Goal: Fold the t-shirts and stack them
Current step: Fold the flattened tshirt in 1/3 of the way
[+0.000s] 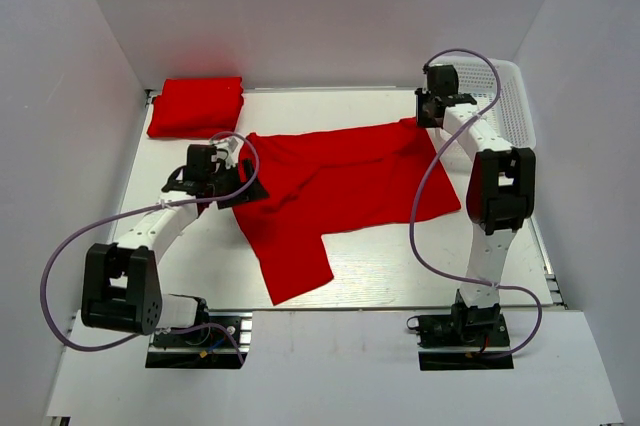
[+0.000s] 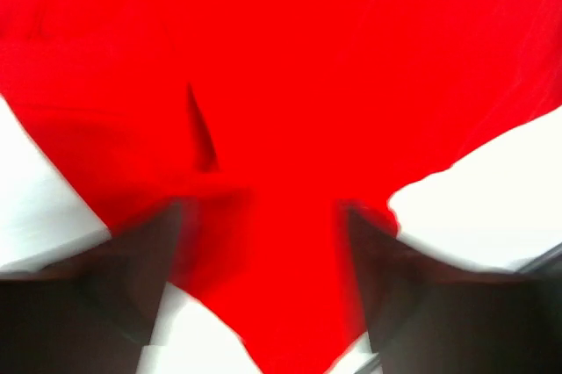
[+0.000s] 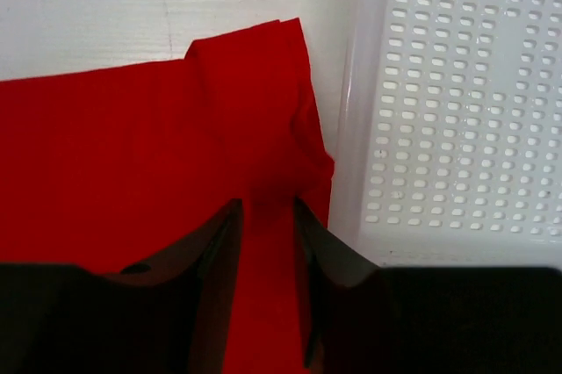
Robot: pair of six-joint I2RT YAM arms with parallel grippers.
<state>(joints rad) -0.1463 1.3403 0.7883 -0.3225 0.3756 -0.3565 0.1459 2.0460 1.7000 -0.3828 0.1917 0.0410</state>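
— Where are the shirts?
— The spread t-shirt (image 1: 340, 191) lies mid-way across the surface (image 1: 400, 266); the folded t-shirt (image 1: 196, 106) sits far left.
— And the jaws?
— The left jaws stand wide apart over its left edge. The right jaws are slightly parted at its far right corner, beside the basket (image 1: 512, 96).

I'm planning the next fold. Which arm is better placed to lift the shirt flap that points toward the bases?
Left, most likely. The flap lies on the left arm's side, close to its jaws. The right arm's jaws are at the shirt's far corner by the basket.
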